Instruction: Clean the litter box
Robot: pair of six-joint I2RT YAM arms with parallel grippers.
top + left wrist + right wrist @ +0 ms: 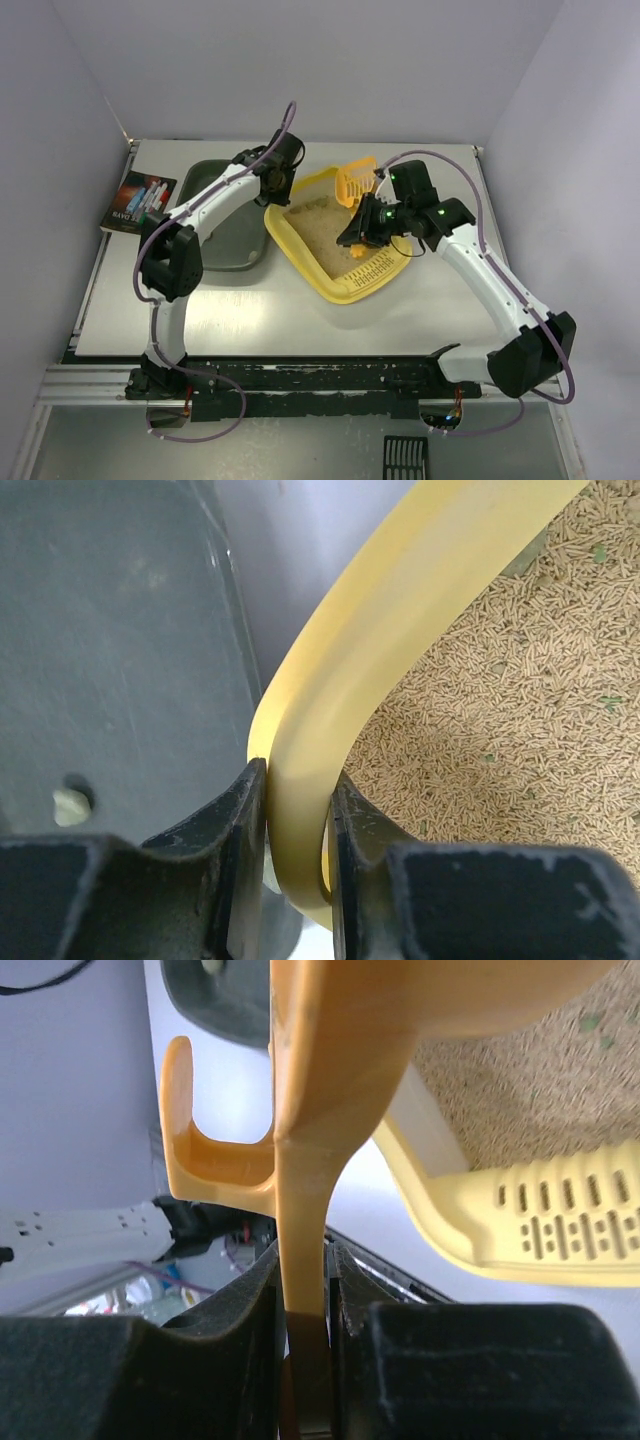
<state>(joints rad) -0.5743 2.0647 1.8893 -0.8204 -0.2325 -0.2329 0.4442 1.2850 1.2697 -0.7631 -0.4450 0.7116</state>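
two trays share the bench [250, 320]: the yellow litter box [340, 290] lies on a diagonal near the middle, and a dark grey-green tray [225, 235] sits just beside it at its 9 o'clock. the litter box holds beige pellet litter [500, 710] with a few small greenish specks [610, 702] in it. its slotted ledge [378, 268] is at the 5 o'clock end.

my left end effector [298, 780] is clamped narrowly on the box's rim at the 11 o'clock corner, with one finger outside the wall and one inside, above the litter. my right end effector [300, 1260] is over the 3 o'clock side of the box, pinched tight on the handle of an orange-yellow scoop [330, 1060]. the scoop's slotted head is raised at the box's 1 o'clock edge. i cannot tell whether the box is lifted off the bench. a dark booklet [138, 200] lies at the grey tray's 9 o'clock.
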